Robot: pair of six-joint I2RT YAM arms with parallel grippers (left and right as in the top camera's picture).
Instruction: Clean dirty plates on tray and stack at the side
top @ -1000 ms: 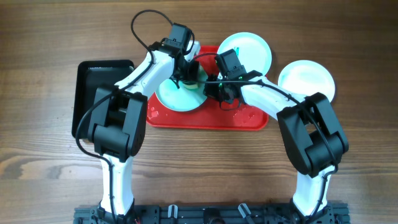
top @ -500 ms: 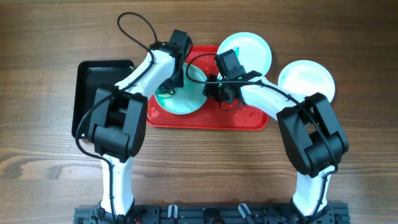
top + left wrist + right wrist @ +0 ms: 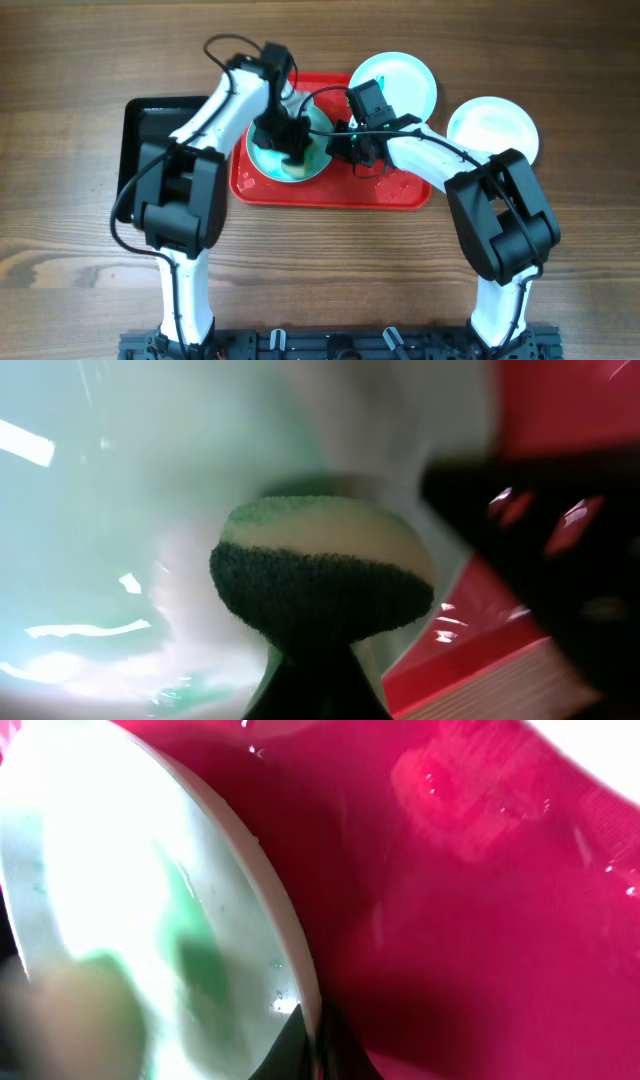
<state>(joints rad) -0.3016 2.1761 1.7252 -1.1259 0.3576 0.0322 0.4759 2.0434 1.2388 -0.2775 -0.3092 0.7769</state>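
A pale aqua plate (image 3: 270, 160) with a green smear (image 3: 185, 890) lies on the left half of the red tray (image 3: 400, 190). My left gripper (image 3: 296, 138) is shut on a yellow and dark green sponge (image 3: 320, 575), which presses on the plate's face (image 3: 90, 510). My right gripper (image 3: 340, 146) is shut on the plate's right rim (image 3: 290, 950), with the fingers pinching the edge. Two more pale plates are off to the right: one (image 3: 400, 82) at the tray's far right corner and one (image 3: 492, 128) on the table.
A smaller black tray (image 3: 150, 140) lies left of the red tray. The red tray floor (image 3: 480, 920) is wet and shiny. A black cable loops over the table behind the left arm. The wooden table shows in front of the tray.
My left gripper has swept the sponge across the plate, from its far edge to the left and now towards its near side. The right gripper has stayed on the rim.
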